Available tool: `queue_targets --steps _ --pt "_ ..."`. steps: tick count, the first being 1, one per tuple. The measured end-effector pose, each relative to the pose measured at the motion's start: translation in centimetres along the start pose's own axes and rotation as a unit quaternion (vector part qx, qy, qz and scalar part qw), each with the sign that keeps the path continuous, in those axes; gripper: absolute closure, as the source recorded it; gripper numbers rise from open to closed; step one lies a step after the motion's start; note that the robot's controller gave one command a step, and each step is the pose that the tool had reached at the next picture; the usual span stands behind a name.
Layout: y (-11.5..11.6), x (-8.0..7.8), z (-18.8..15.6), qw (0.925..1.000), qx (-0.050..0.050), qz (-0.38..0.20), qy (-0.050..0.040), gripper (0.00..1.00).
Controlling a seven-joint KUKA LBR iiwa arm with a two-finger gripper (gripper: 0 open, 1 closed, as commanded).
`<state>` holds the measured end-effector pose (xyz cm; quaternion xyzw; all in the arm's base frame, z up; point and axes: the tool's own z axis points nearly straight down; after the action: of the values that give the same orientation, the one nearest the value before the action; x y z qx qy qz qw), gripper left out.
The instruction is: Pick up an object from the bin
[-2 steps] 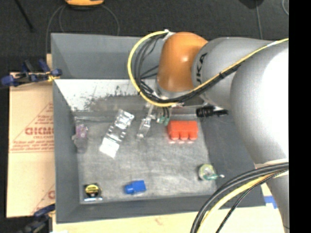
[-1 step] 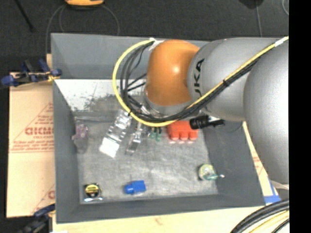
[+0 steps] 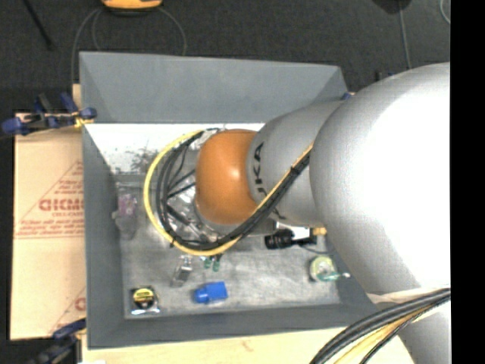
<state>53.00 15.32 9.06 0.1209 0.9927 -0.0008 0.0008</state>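
Observation:
My gripper (image 3: 184, 220) sits low in the middle of the bin, mostly hidden under the wrist's orange cover and a loop of cables. Just below it on the floor lie a small grey metal piece (image 3: 182, 271) and a short green-tipped thing (image 3: 211, 264). A blue block (image 3: 210, 293) rests a little further toward the front wall. A black marker-like cylinder (image 3: 288, 239) with a white end pokes out from under the arm on the right.
A yellow and black tape measure (image 3: 142, 298) lies in the front left corner. A clear, purplish thing (image 3: 125, 207) stands by the left wall. A round pale-green thing (image 3: 323, 269) sits front right. The arm covers the bin's right side.

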Motion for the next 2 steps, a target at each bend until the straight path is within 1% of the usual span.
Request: queue_targets --steps 1,2 --pt "-6.7 2.0 -10.2 0.9995 -0.001 -0.032 -0.003 0.0" --pt "-3.0 2.6 0.9 0.9988 0.001 -0.049 0.0028 0.0"
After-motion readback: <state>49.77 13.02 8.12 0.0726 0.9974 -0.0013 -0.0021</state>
